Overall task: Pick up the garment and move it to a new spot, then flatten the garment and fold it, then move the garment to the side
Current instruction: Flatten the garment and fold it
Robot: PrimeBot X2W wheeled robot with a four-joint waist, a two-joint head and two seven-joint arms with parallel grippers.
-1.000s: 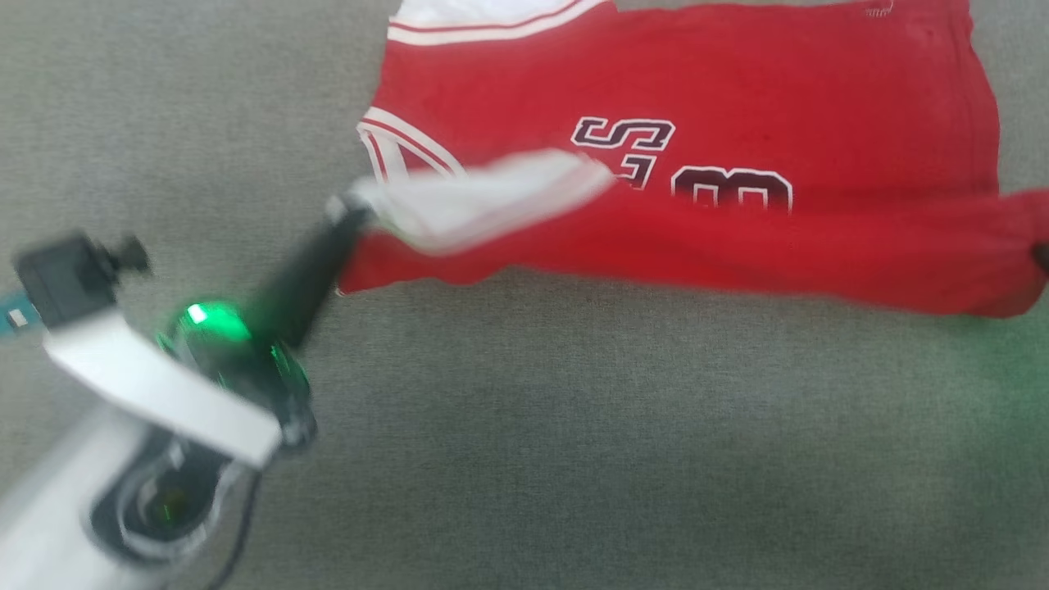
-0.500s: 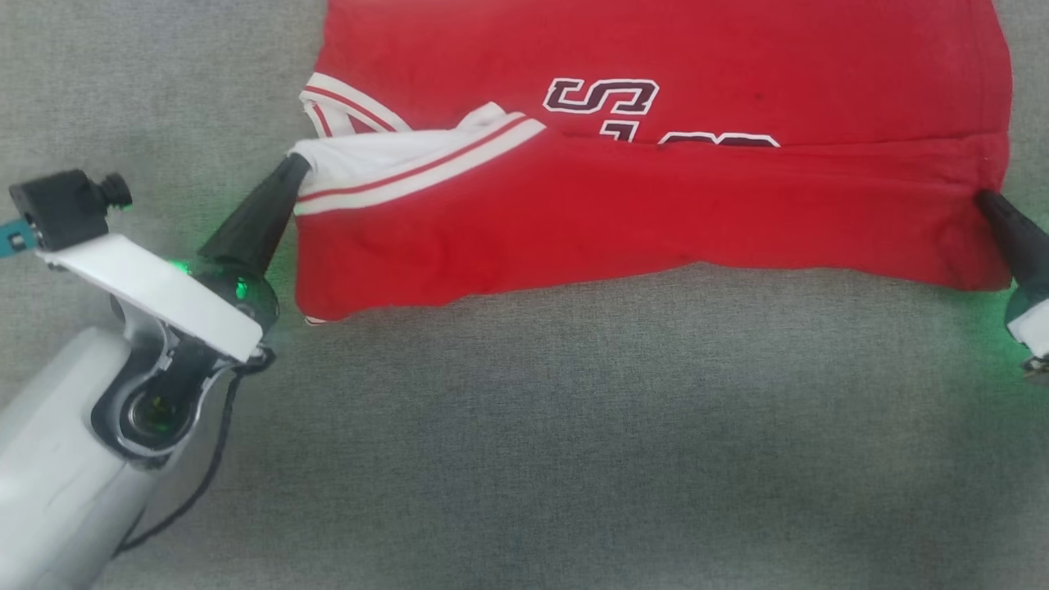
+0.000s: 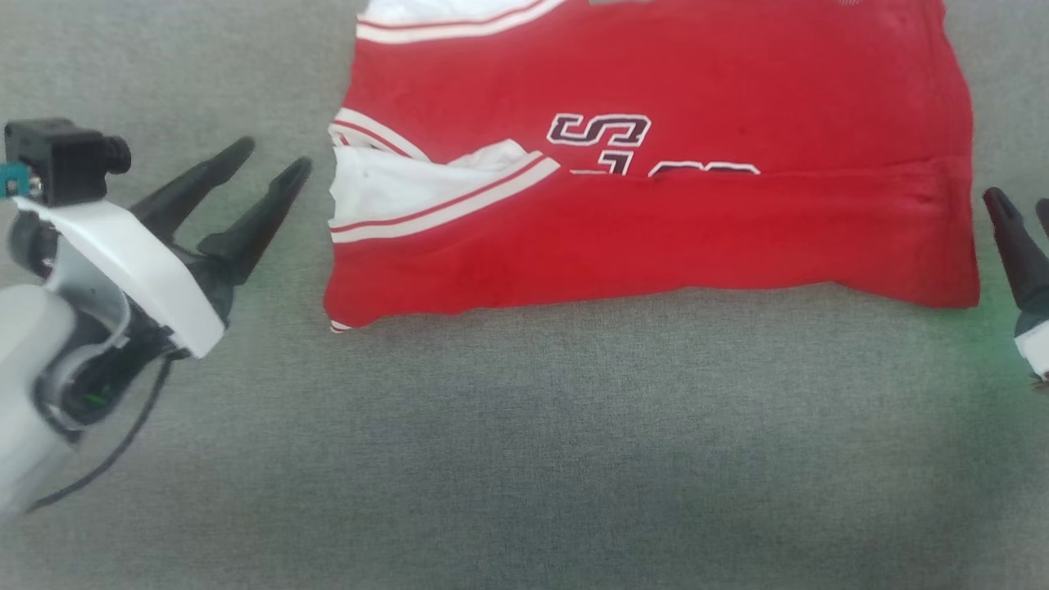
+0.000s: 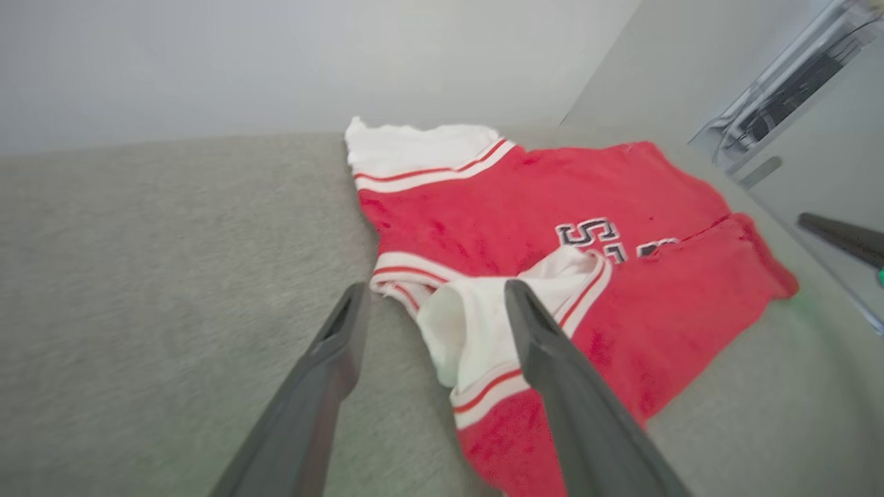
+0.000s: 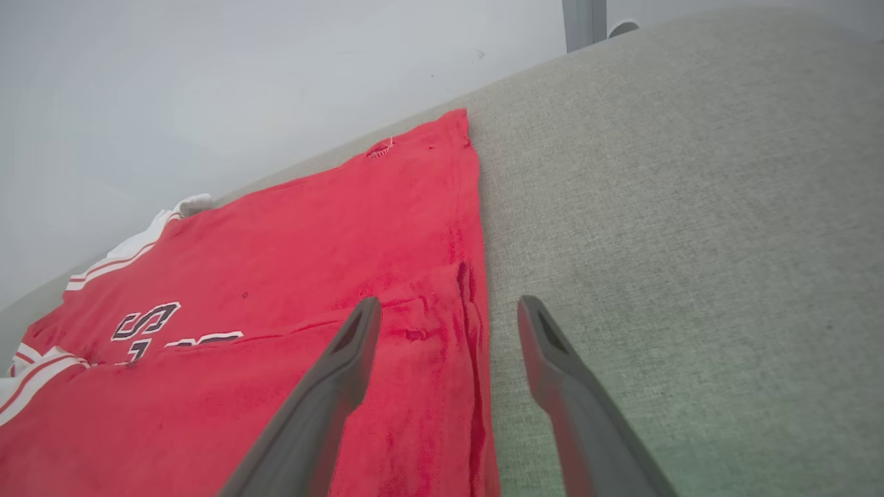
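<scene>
— Garment first: spread across the far half of the grey surface, with the near edge doubled over toward the middle. How far along, then?

— Mid-fold, by the look of it. Moved and flattened already, judging by the smooth red panel, with one lengthwise fold in. Leaves further folding, then the shift to the side.

— And the left gripper?

— Hovers just beside the garment's left edge. Fingers apart, nothing between them, no cloth touched.

— Right gripper?

— Much the same at the other end: spread, empty, just off the folded right corner.

— Anything untidy?

— White sleeve: rumpled on top of the fold at the left end, striped trim slanting. Probably wants smoothing or tucking before the next fold.

— Smaller still?

— Dark letters on the chest, and below them a second row cut off by the folded edge.
</scene>
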